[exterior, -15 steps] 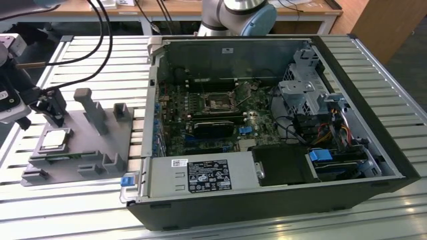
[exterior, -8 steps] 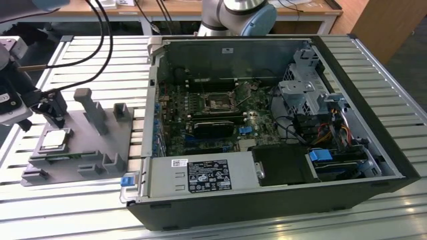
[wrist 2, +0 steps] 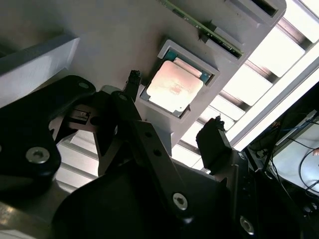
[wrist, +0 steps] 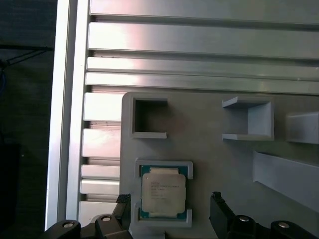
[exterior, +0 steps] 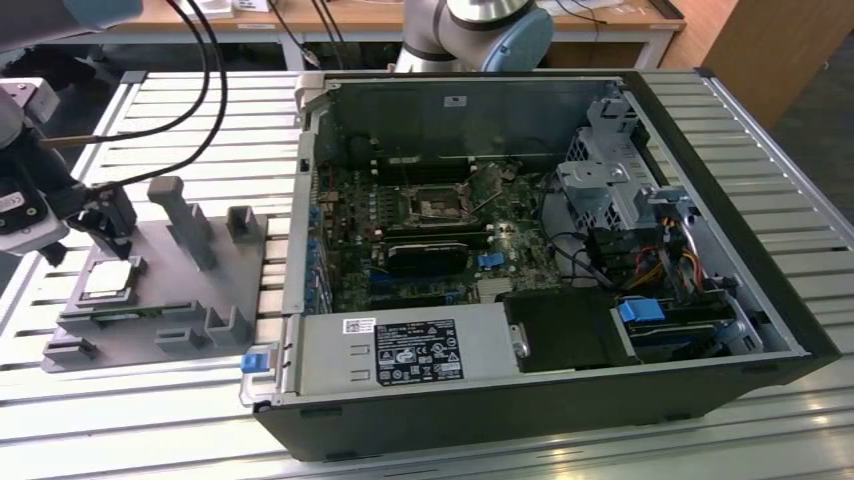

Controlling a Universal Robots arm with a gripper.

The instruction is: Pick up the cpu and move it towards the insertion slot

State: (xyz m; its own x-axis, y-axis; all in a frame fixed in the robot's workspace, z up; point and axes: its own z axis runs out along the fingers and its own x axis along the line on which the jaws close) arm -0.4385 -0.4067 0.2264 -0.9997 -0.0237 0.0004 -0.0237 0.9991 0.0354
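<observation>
2 black fingers point(wrist: 122, 205) of the pincer point(wrist: 169, 199) stood spread wide, 1 on each side of the cpu point(wrist: 163, 192), and they gripped nothing. In both wrist views the chip lay flat in its shallow nest on the grey fixture point(wrist: 209, 164), silver top up, with a gap showing between each fingertip and the chip. So the cpu sat directly under the pincer, between the fingers, and the line on which they would close ran straight across it. The chip was close to square and offered no real long axis. What counted was that 2 of its edges faced the 2 fingers, and in the first wrist view that looked about square.

In the exterior view the pincer point(exterior: 87, 250) hung low over the fixture at that view's left, on the slatted tabletop point(exterior: 174, 120), just above the cpu point(exterior: 107, 278). How much height lay between fingertips and chip could not be told. The slot point(exterior: 434, 205) lay well apart, toward the exterior view's right, on the board inside the open case point(exterior: 787, 300), with the case's side wall between it and the fixture. By my reading the pick was lined up but not yet made: the chip was unlifted, and no carry toward the slot had begun.
</observation>
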